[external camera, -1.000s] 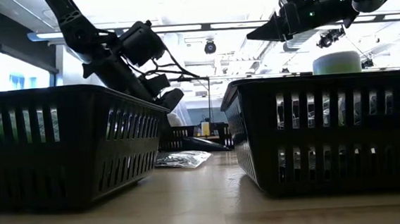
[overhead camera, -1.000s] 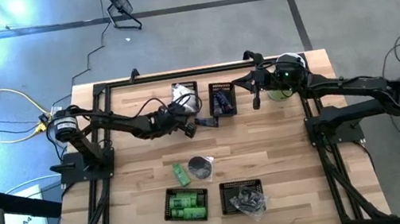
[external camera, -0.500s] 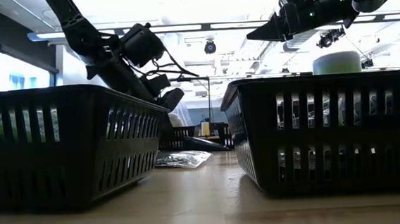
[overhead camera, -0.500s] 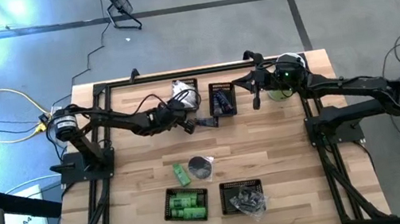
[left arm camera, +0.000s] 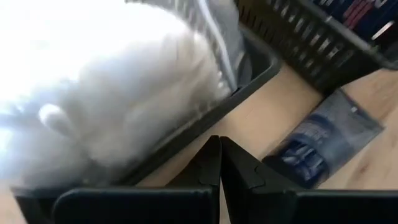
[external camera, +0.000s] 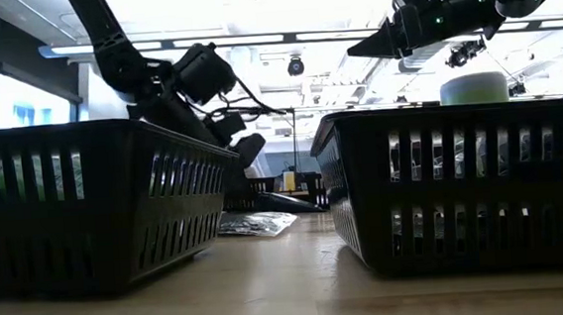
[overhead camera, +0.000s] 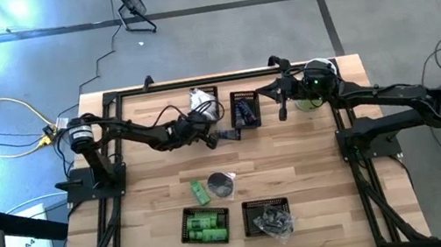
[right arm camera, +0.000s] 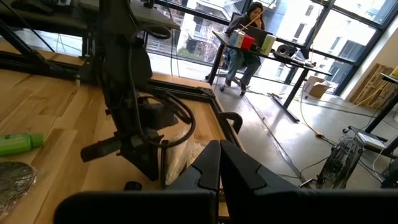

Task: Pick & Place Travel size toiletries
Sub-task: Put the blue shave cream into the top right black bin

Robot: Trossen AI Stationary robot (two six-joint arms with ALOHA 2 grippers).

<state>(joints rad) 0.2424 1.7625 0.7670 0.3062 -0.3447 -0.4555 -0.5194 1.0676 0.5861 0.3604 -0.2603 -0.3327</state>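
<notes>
The left gripper [left arm camera: 220, 149], jaws together and empty, hung beside the far basket [overhead camera: 204, 101] of white packets [left arm camera: 124, 99]. The right gripper [right arm camera: 220, 155], jaws together, waited far right.

Two black baskets, left [external camera: 86, 206] and right [external camera: 462, 185], on the surface [external camera: 291, 296]. Crinkly packet [external camera: 256, 224] between them, farther back. Left gripper [external camera: 246, 148] low behind the left basket's right end.
</notes>
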